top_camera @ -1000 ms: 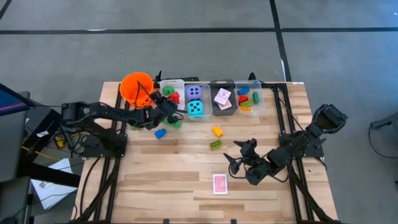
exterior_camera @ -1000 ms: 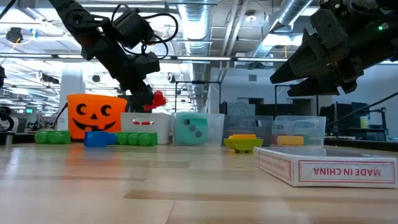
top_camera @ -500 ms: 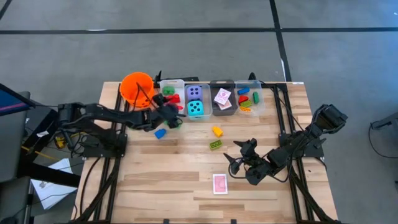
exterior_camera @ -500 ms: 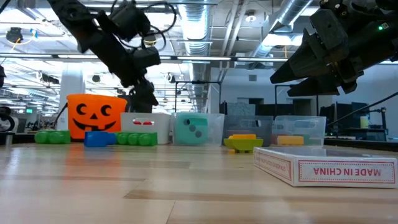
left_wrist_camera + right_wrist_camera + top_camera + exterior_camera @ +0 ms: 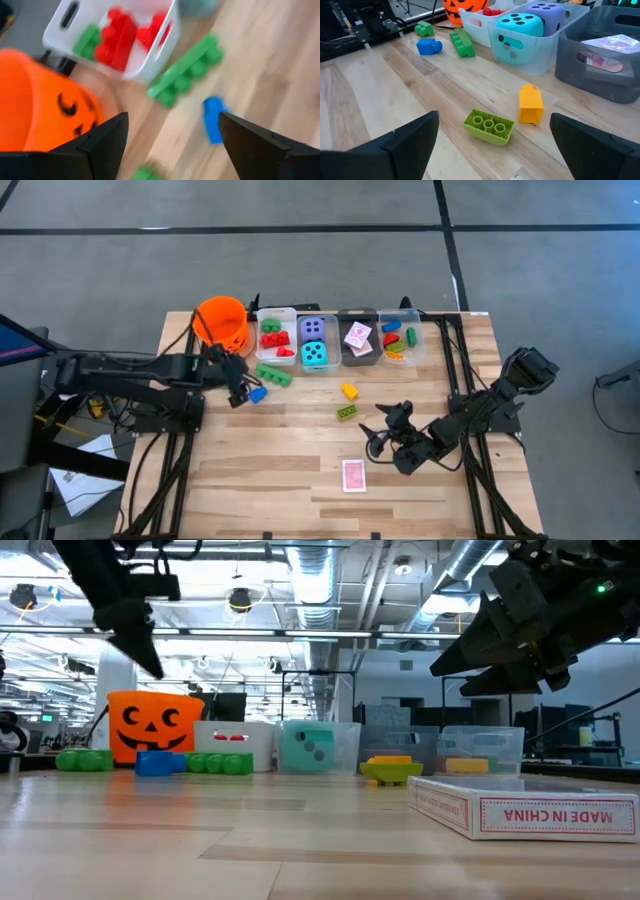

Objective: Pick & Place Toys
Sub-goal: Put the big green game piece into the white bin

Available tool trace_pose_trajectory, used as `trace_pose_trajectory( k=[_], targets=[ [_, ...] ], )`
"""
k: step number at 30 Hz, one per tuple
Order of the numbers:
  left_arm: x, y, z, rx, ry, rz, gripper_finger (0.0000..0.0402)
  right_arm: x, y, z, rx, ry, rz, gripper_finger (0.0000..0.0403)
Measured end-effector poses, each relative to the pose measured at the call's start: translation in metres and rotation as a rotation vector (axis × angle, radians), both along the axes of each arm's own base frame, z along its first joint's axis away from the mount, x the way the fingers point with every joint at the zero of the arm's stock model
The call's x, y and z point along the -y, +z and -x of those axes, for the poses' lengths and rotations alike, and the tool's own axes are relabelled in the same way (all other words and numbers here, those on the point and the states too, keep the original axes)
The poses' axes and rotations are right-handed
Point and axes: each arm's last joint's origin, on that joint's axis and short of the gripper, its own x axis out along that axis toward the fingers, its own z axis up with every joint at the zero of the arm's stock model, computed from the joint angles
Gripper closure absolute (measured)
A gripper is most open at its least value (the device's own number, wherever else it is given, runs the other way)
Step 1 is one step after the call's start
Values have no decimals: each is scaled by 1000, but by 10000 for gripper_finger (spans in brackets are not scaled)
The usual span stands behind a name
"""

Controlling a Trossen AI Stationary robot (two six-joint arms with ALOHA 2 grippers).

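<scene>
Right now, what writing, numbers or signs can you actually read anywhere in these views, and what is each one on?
"MADE IN CHINA": printed upside down on the side of the card box, low view.
Dots, no numerals: teal die and purple die.
Jack-o'-lantern face, no lettering: orange bucket.
Pink-backed cards in the bin: pattern too small to read.
Nothing else legible.

The room is bright, lit by long ceiling lights (image 5: 330, 635) high above the claws. Shadows on the table (image 5: 300, 470) are soft and faint. The left claw's own view is smeared with blur: the orange bucket (image 5: 45, 100) and blue brick (image 5: 214, 119) ahead look fuzzy. The right claw's view is sharp, with the yellow brick (image 5: 530, 103) clear.
</scene>
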Motion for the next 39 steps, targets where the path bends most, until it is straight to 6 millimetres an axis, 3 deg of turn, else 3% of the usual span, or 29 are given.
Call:
trace_pose_trajectory(
  k=[7, 15, 20, 27, 39],
  targets=[
    [-7, -1, -2, 8, 18, 67, 103, 3, 0, -2, 2, -6, -20, 29],
    [-33, -15, -9, 109, 455, 216, 103, 3, 0, -2, -8, 4, -23, 29],
    [-44, -27, -5, 47, 615, 363, 112, 2, 0, -2, -10, 10, -29, 29],
    [-46, -40, -1, -92, 720, 502, 139, 1, 0, -3, -9, 21, -45, 29],
    [-53, -48, 4, -196, 789, 457, 153, 0, 0, -4, -13, 47, -77, 29]
  ],
)
